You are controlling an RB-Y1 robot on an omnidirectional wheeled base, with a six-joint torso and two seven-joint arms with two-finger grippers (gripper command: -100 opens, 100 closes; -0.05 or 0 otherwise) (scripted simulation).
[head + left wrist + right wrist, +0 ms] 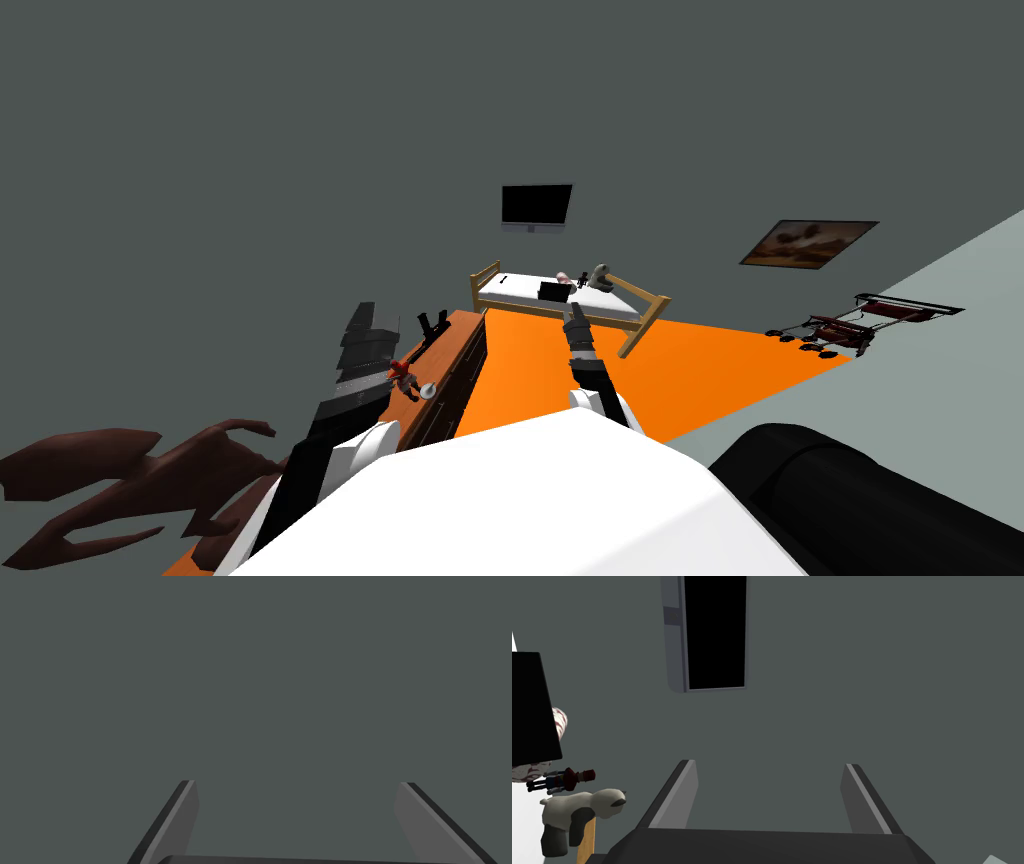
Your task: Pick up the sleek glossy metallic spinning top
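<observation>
Spinning top [427, 391], a small pale glossy piece, is sitting on the orange-brown dresser [452, 345] to the robot's left, just beside a red toy figure [402, 373]. The right gripper [767, 763] is reaching out over the orange floor [700, 370] toward the wooden-framed bed [520, 292], fingers apart and holding nothing. A plush animal [577, 811] and a small doll [562, 780] are lying at the bed's edge near it, and a dark screen [714, 631] is hanging on the grey wall beyond. The left gripper [297, 782] is facing the grey wall, fingers likewise spread and empty.
</observation>
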